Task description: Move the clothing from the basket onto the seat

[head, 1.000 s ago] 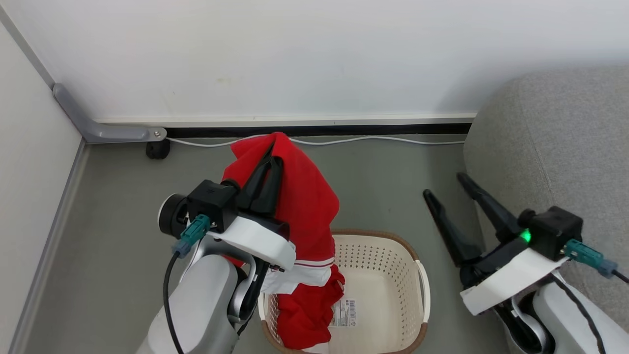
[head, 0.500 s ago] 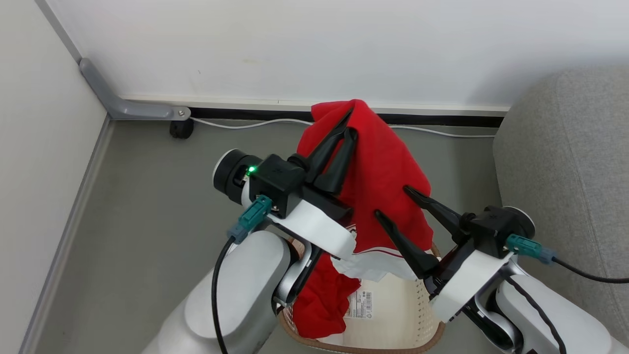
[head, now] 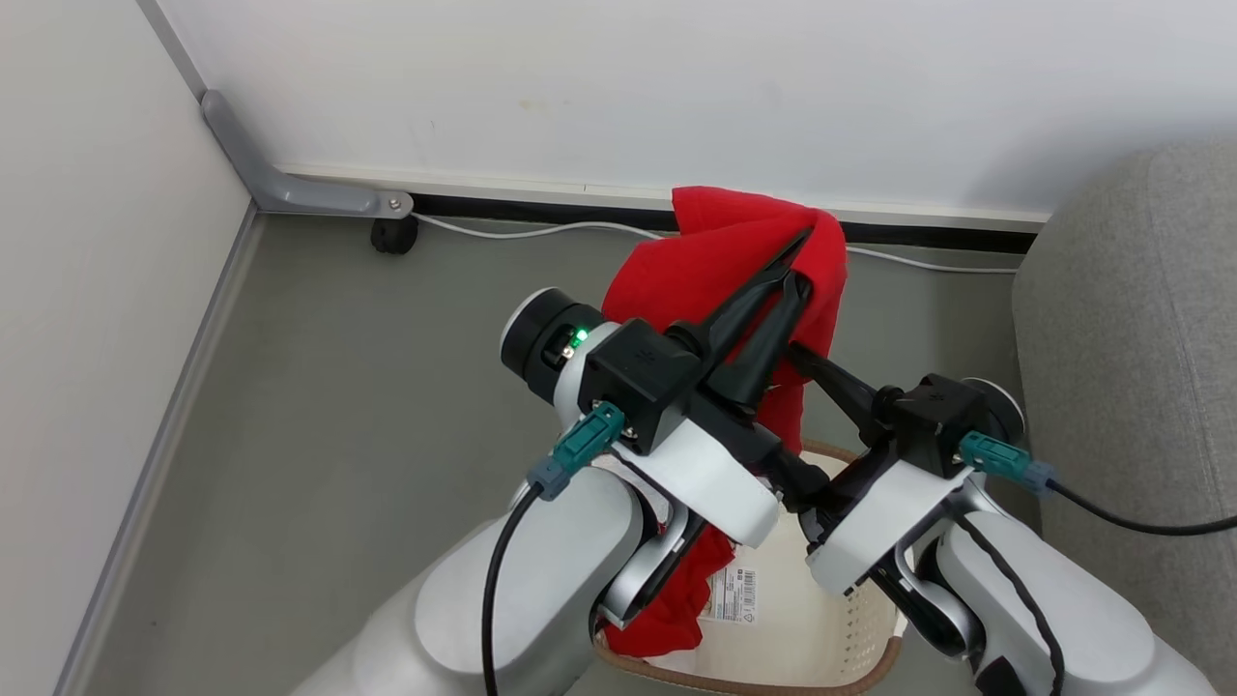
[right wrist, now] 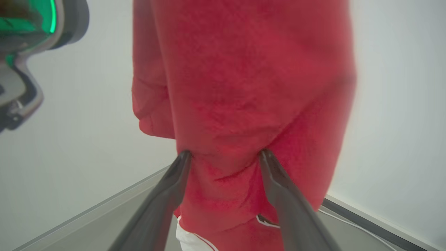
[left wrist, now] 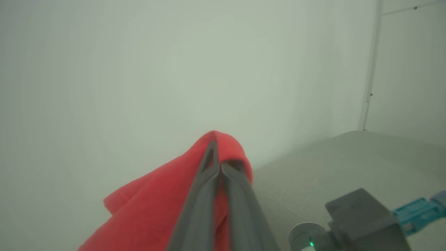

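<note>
With left gripper [head: 800, 259] jaws clamped on the top fold of the bright red soft garment [head: 715, 261] hanging over the cream perforated plastic basket [head: 870, 667], close the right gripper [right wrist: 224, 153]'s parted jaws on the drape between them, then swing gently toward the grey woven sofa [head: 1131, 319].

Your head view is bright and sharp, with soft, even light and no glare. A faint grey shadow lies on the far wall [head: 966, 164] beside the seat [head: 1140, 319]. Your left wrist view looks hazy and pale, and the left gripper [left wrist: 218, 160] and the clothing [left wrist: 156, 209] are blurry. Your right wrist view is bright, but the clothing up close looks fuzzy and smeared.
</note>
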Controlling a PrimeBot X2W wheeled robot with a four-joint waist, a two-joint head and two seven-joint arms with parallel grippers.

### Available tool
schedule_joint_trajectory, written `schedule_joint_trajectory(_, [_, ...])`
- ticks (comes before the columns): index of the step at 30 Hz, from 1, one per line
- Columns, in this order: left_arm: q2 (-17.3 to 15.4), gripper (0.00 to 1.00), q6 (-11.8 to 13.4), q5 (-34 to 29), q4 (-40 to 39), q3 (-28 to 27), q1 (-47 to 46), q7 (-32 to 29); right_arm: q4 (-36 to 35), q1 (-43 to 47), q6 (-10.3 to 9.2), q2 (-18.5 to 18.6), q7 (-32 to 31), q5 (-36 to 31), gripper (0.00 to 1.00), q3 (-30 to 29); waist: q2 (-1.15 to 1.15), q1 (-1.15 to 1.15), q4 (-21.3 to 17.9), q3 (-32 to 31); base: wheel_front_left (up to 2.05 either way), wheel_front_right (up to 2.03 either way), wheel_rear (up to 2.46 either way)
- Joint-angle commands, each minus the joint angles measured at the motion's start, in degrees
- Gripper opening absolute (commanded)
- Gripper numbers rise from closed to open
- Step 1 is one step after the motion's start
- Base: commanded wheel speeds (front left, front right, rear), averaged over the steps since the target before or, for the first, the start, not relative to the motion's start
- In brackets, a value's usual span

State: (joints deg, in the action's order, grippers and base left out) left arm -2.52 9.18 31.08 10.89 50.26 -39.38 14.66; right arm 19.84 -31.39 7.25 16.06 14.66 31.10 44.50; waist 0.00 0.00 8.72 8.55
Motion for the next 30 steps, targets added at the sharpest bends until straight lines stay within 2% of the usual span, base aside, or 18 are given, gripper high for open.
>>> schedule_joint_trajectory(1, [-0.4, 0.00, 0.6, 0.3, -1.7, -1.5, -3.1, 0.3, -0.8, -0.8, 0.24, -0.5, 0.3, -0.5, 1.00, -0.2, 0.00, 0.00, 0.1, 0.1, 0.00, 0.00, 0.00])
schedule_joint_trajectory(7, [-0.4, 0.00, 1.4, 1.9, -2.5, 0.6, -3.4, 0.3, 0.8, -1.3, 0.24, -2.2, 0.3, -0.7, 1.00, -1.2, 0.00, 0.00, 0.9, 0.7, 0.00, 0.00, 0.00])
schedule_joint_trajectory(8, [-0.4, 0.00, 1.5, 2.1, -2.7, 0.8, -3.4, 0.3, 1.1, -1.4, 0.24, -2.4, 0.3, -0.6, 0.85, -1.6, 0.00, 0.00, 1.0, 0.8, 0.00, 0.00, 0.00])
schedule_joint_trajectory(9, [-0.4, 0.00, 1.6, 2.2, -2.8, 1.1, -3.4, 0.3, 1.4, -1.5, 0.24, -2.6, 0.3, -0.4, 0.47, -1.9, 0.00, 0.00, 1.1, 0.9, 0.00, 0.00, 0.00])
schedule_joint_trajectory(10, [-0.4, 0.00, 1.6, 2.4, -3.0, 1.3, -3.4, 0.3, 1.6, -1.6, 0.24, -2.8, 0.3, -0.3, 0.14, -2.3, 0.00, 0.00, 1.1, 1.0, 0.00, 0.00, 0.00])
schedule_joint_trajectory(11, [-0.4, 0.00, 1.7, 2.5, -3.1, 1.4, -3.4, 0.3, 1.8, -1.7, 0.24, -2.9, 0.3, -0.2, 0.00, -2.7, 0.00, 0.00, 1.2, 1.1, 0.00, 0.00, 0.00])
schedule_joint_trajectory(17, [-0.4, 0.00, 2.0, 2.2, -1.8, 0.6, -2.5, 0.3, 0.8, -1.6, 0.24, -2.3, 0.3, 0.4, 0.00, -3.7, 0.00, 0.00, 1.1, 1.6, 0.00, 0.00, 0.00])
schedule_joint_trajectory(22, [-0.4, 0.00, 1.4, 0.9, -0.1, -1.3, -0.5, 0.3, -2.4, 0.1, 0.24, -0.7, 0.3, 1.1, 0.00, -6.9, 0.00, 0.00, -0.1, 2.1, 0.00, 0.00, 0.00])
schedule_joint_trajectory(23, [-0.4, 0.10, 1.2, 0.9, 0.0, -1.9, 0.2, 0.3, -3.0, 0.6, 0.24, -0.3, 0.3, 1.2, 0.00, -7.5, 0.00, 0.00, -0.4, 2.2, 0.00, 0.00, 0.00])
schedule_joint_trajectory(24, [-0.4, 0.61, 1.0, 0.5, 0.3, -2.4, 0.8, 0.3, -3.7, 1.0, 0.24, 0.0, 0.3, 1.2, 0.00, -8.0, 0.00, 0.00, -0.6, 2.3, 0.00, 0.00, 0.00])
schedule_joint_trajectory(25, [-0.4, 1.00, 0.5, 0.2, 0.6, -2.8, 1.3, 0.3, -4.4, 1.3, 0.24, 0.4, 0.3, 1.1, 0.00, -8.4, 0.00, 0.00, -0.9, 2.3, 0.00, 0.00, 0.00])
schedule_joint_trajectory(30, [-0.4, 1.00, -1.4, -1.4, 1.9, -6.2, 4.6, 0.3, -7.2, 2.4, 0.24, 1.5, 0.3, 1.3, 0.00, -11.2, 0.00, 0.00, -2.2, 2.3, 0.00, 0.00, 0.00])
